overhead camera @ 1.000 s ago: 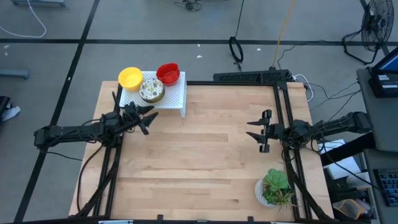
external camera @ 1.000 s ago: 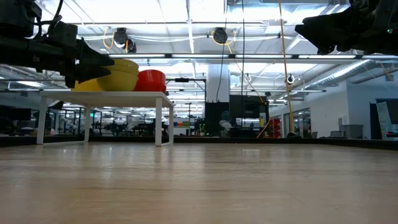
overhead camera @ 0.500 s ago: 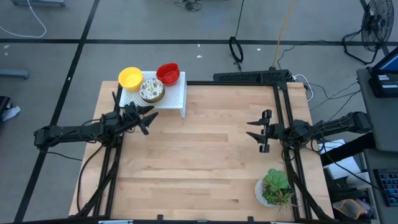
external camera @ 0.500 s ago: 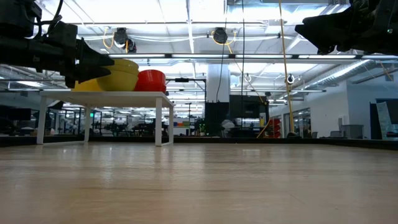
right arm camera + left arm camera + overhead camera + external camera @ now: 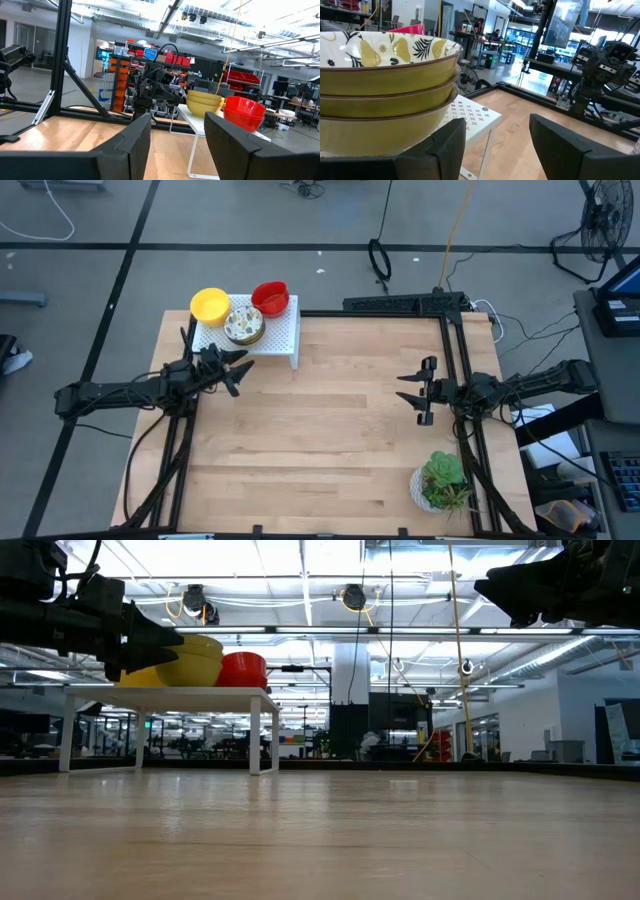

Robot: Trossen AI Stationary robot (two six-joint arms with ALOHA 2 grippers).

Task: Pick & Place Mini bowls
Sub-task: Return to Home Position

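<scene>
The dark left arm is reaching in from the left side of the light wooden table (image 5: 330, 440). The left gripper (image 5: 238, 373) is hovering just in front of the white perforated metal shelf (image 5: 285, 335), which is standing at the far left corner of the table. Its two fingers are standing wide apart and are gripping nothing.

On the shelf, three stacks are sitting close together. The stack of plain yellow round mini bowls (image 5: 210, 304) is sitting at the far left corner of the shelf. Probably it is holding more than two bowls, but I cannot count them surely. The stack of white mini bowls with a floral pattern (image 5: 244, 326) is sitting just beside it, nearest to the left gripper. The left wrist view is showing three rims in this stack. The stack of plain red round mini bowls (image 5: 270, 297) is sitting at the far right corner of the shelf.

Further right, the right gripper (image 5: 412, 391) is hovering above the bare wood, well apart from the shelf and pointing toward the left arm. Its fingers are also spread and empty. The green potted plant in a patterned pot (image 5: 443, 483) is standing near the front right corner of the table.
</scene>
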